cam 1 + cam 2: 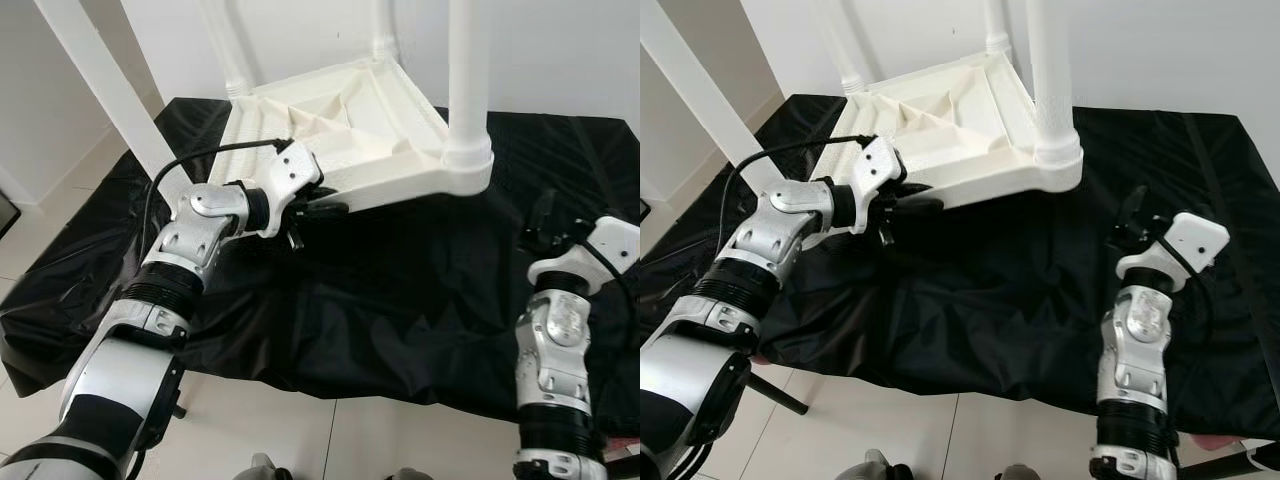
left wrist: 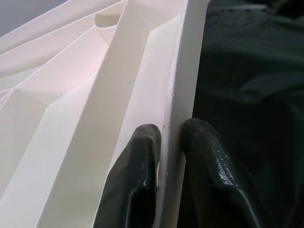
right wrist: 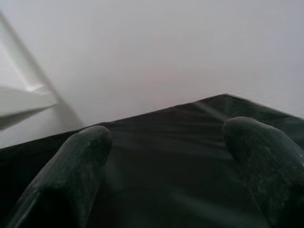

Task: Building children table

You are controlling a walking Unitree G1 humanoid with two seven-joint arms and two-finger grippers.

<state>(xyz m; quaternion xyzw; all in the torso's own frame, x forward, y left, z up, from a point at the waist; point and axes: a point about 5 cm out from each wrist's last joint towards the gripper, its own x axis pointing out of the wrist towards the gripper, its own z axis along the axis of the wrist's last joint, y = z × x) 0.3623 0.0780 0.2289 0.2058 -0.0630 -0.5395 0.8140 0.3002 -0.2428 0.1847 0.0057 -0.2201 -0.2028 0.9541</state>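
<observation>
- Left gripper [image 2: 172, 142] pinches the rim of the upturned white table [image 1: 370, 120].
- Right gripper [image 3: 166, 156], fingers spread, hovers over the black cloth [image 1: 400, 290] at four o'clock.

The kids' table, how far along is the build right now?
Done: the white tabletop is held upside down over the black cloth with legs standing in its corners. In hand: the left gripper pinches its rim. Left: turning it upright; the right gripper is open.

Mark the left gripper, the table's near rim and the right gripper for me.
left gripper [image 2: 172, 137]: left wrist view, midway between fingertips clamping the rim.
white table rim [image 2: 183, 90]: left wrist view, edge beyond the fingers.
right gripper [image 1: 541, 222]: left eye view, open above black cloth [image 1: 400, 300].
</observation>
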